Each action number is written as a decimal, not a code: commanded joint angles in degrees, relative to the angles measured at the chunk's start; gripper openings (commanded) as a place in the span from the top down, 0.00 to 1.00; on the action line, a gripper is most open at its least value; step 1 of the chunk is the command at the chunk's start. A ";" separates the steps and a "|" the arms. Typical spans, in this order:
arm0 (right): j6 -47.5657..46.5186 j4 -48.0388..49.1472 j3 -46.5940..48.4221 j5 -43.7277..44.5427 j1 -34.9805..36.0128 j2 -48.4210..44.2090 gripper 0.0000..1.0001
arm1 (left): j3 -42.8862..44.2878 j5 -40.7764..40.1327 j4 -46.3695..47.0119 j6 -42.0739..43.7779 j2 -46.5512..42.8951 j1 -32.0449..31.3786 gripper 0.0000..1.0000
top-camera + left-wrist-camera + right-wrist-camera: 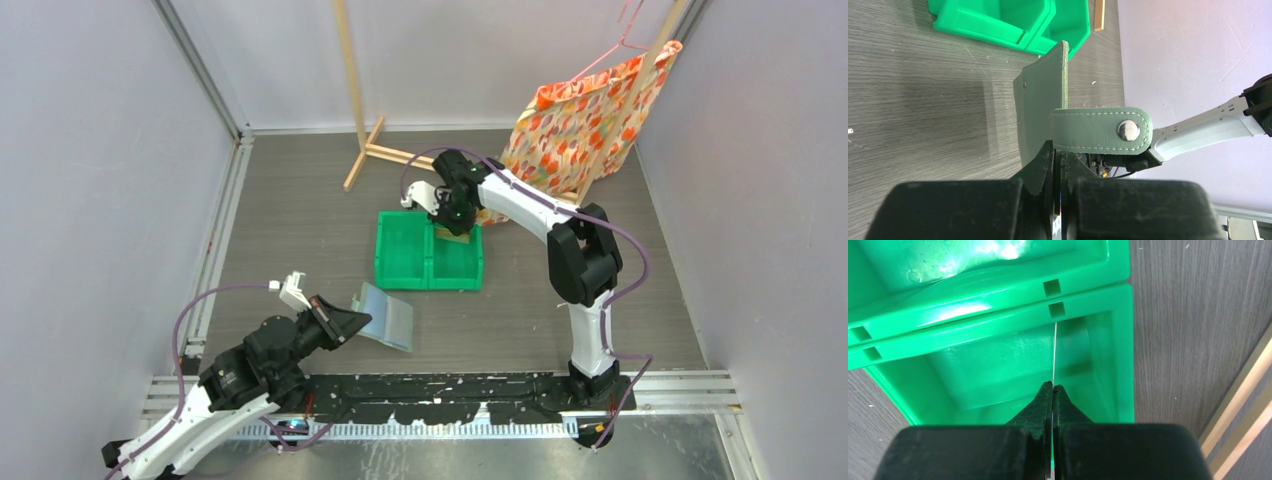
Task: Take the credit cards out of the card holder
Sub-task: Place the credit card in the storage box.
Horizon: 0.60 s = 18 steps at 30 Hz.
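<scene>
The card holder (388,320), grey-green outside and pale blue-grey inside, hangs open just above the table near my left arm. My left gripper (352,320) is shut on its edge. In the left wrist view the card holder (1040,100) stands edge-on between the jaws of the left gripper (1059,150), its snap strap (1100,131) sticking out to the right. My right gripper (448,222) hovers over the right compartment of the green bin (428,283), shut on a tan credit card (453,237). In the right wrist view the credit card (1054,352) shows as a thin edge-on line beyond the right gripper (1053,386).
The green bin (1124,350) has two compartments and sits mid-table; its corner (998,25) shows in the left wrist view. A wooden stand (362,150) and a floral fabric bag (580,120) on a hanger are at the back. Walls enclose both sides.
</scene>
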 commanded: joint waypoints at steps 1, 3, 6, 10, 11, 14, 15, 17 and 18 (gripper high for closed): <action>0.47 1.72 1.63 -4.84 0.22 0.39 0.99 | 2.48 -0.98 2.52 0.84 -0.50 0.13 1.00; 0.53 1.70 1.90 -5.08 0.76 0.28 0.99 | 2.71 -1.02 2.02 0.87 -0.49 0.16 0.99; 0.84 0.22 2.98 -7.29 1.29 0.33 0.99 | 2.65 -1.02 2.01 0.96 -0.48 0.13 0.99; 0.98 -2.39 4.60 -9.70 2.16 0.03 0.99 | 2.55 -1.02 2.43 0.96 -0.49 0.17 0.99; 1.01 -3.12 5.06 -9.83 2.50 0.05 0.99 | 2.51 -1.02 2.39 0.93 -0.53 0.20 0.99; 0.65 -5.11 5.82 -8.34 3.13 0.10 0.99 | 2.55 -1.03 2.31 1.09 -0.48 0.20 0.99; 0.61 -4.92 5.57 -7.27 3.16 -0.05 0.99 | 2.55 -1.02 2.23 1.05 -0.49 0.16 1.00; 0.15 -2.92 3.77 -4.44 3.09 -1.04 0.99 | 2.52 -0.93 2.27 1.14 -0.49 0.16 0.99; -0.28 -1.86 2.72 -2.81 3.02 -1.50 0.99 | 2.52 -0.87 2.29 1.11 -0.49 0.19 0.99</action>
